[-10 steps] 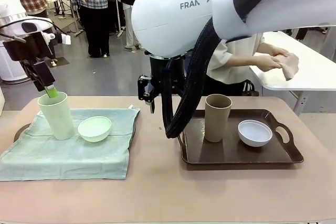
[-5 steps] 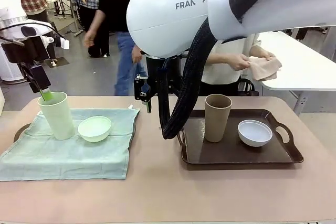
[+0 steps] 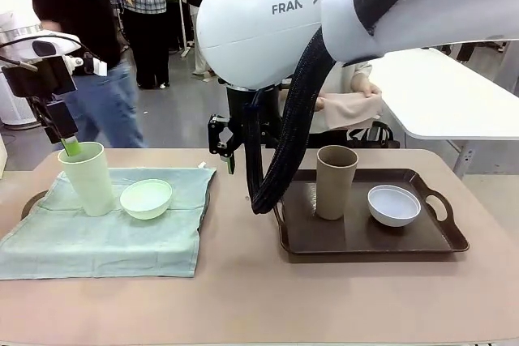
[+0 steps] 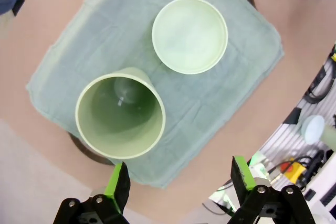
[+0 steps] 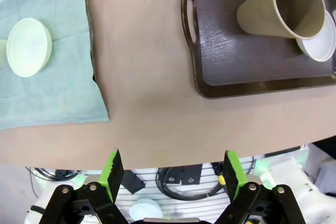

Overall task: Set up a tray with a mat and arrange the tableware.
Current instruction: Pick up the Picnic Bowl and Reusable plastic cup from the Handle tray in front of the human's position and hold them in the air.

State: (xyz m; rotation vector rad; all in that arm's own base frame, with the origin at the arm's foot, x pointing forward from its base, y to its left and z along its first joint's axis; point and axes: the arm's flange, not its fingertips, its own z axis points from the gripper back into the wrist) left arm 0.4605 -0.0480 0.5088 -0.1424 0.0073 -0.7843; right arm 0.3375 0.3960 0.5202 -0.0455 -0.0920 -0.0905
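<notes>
My left gripper point(image 4: 176, 174) wide, empty, green tumbler point(image 4: 120, 113) just ahead, my right gripper point(image 5: 171, 167) wide, empty, brown tumbler point(image 5: 283, 4) well ahead.

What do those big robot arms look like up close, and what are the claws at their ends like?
The right arm is a bulky, rounded white shell with dark FRAN lettering. A thick black braided hose loops beside it. The left gripper and right gripper are black two-finger claws with visible screws, tipped with bright green pads.
</notes>
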